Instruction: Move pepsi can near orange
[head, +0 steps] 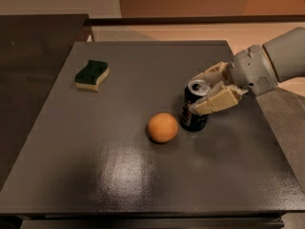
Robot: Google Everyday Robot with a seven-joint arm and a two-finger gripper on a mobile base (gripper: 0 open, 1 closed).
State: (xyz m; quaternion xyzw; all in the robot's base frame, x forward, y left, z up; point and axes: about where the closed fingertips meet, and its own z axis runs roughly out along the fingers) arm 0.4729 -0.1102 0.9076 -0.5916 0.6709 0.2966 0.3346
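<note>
Pepsi can (192, 121) stands upright just right of center on the tabletop (143, 185), orange (162, 127) close beside it on the left, gripper (194, 95) in from the right edge w/ fingers open around the can's upper part, green-yellow sponge (92, 74) near far-left corner.

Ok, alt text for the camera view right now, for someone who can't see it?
The gripper, reaching in from the picture's right, is open around the upright pepsi can, which stands on the dark table just right of the orange, nearly touching it. A green-and-yellow sponge lies far left, towards the back.
</note>
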